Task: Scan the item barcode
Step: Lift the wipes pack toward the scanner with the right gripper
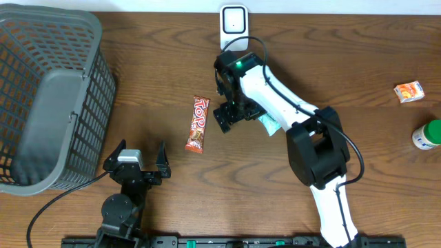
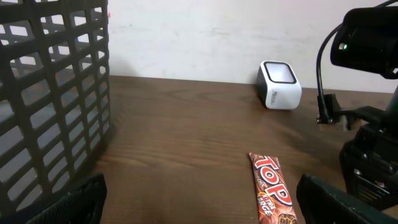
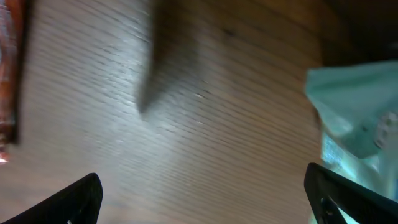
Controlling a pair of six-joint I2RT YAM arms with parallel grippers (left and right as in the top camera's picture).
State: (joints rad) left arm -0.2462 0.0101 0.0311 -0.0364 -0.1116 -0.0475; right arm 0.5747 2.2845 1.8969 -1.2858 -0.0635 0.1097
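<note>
Mid-frame, the right gripper [image 1: 234, 115] is hovering, fingers [image 3: 74, 200] released, between candy bar [image 1: 198, 124] and teal packet [image 1: 269, 125]; lower left, the left gripper [image 1: 142, 153] is sitting likewise released.

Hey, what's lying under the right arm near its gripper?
A pale green packet pokes out from beneath the right arm. Only part of it shows; the arm covers the rest, so any label or barcode is hidden.

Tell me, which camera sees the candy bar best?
The overhead view: the whole candy bar lies flat, its name readable. The left wrist view shows the candy bar with its near end cut off. The right wrist view catches only a blurry red strip at the left edge.
</note>
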